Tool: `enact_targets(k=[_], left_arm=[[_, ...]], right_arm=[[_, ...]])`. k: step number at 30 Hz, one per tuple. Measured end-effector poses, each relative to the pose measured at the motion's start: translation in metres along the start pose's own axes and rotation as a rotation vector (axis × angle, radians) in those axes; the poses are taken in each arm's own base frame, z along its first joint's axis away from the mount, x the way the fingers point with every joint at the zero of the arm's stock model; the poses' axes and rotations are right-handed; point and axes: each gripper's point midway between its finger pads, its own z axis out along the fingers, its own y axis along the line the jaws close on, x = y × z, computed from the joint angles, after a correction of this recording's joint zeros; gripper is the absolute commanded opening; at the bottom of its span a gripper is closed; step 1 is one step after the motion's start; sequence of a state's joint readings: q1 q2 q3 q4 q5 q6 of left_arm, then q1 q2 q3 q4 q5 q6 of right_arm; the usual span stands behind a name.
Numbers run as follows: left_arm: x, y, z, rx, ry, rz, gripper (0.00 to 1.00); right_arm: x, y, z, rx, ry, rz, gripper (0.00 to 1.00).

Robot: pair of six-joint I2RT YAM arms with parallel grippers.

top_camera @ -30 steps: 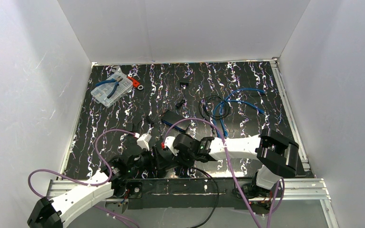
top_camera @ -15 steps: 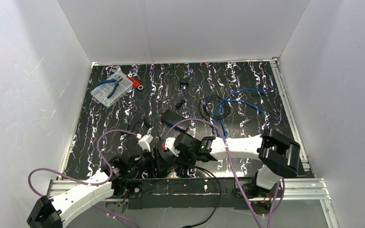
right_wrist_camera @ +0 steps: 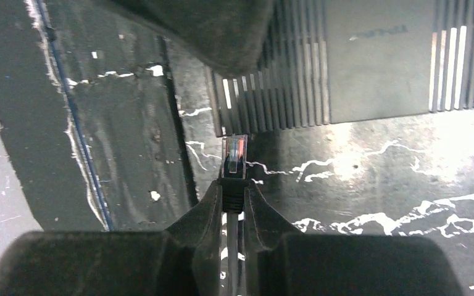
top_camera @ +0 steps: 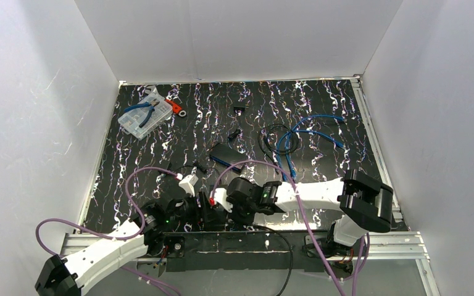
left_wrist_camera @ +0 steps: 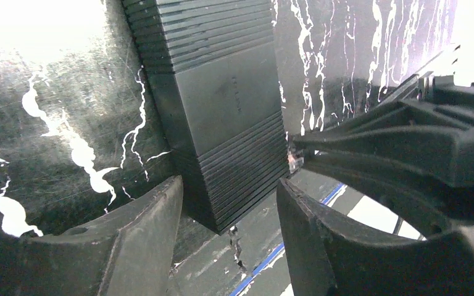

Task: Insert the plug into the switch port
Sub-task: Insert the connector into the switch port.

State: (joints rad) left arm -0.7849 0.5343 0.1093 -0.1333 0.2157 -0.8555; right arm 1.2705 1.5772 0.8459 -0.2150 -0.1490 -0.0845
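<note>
Gleaming black white-veined table (top_camera: 210,105), white walls (top_camera: 234,37), plug (right_wrist_camera: 234,157) beside switch (right_wrist_camera: 370,68)

"Is the left gripper (left_wrist_camera: 225,206) around the switch (left_wrist_camera: 222,111)?"

"Yes, one finger against each side of that ribbed black box. The right gripper (left_wrist_camera: 297,153) pokes in from the right, its plug (left_wrist_camera: 294,161) at the switch's edge."

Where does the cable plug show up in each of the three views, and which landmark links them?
Top external: cannot be made out.
Left wrist: the plug is a small clear tip right of centre, beside the right edge of the switch.
Right wrist: centre, pinched by the right gripper.
Landmark: the ribbed black switch, right next to the plug in both wrist views.
</note>
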Motion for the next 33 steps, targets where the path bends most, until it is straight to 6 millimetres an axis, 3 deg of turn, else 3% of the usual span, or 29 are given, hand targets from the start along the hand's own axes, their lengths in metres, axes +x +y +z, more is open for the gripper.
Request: enact_targets(k=[8,16,33], left_arm=[[-0.003,0.006,-0.004,-0.045,-0.014,-0.006,0.57],[-0.002,0.010,-0.008,-0.080,-0.005,-0.010,0.57],[-0.004,0.009,-0.005,-0.089,0.001,-0.005,0.56]], right_arm=[[-0.005,0.013,0.007,-0.046,-0.019,-0.023,0.01],[-0.008,0.001,0.010,0.026,-0.031,-0.007,0.01],[-0.008,0.000,0.010,0.023,0.028,-0.012,0.01]])
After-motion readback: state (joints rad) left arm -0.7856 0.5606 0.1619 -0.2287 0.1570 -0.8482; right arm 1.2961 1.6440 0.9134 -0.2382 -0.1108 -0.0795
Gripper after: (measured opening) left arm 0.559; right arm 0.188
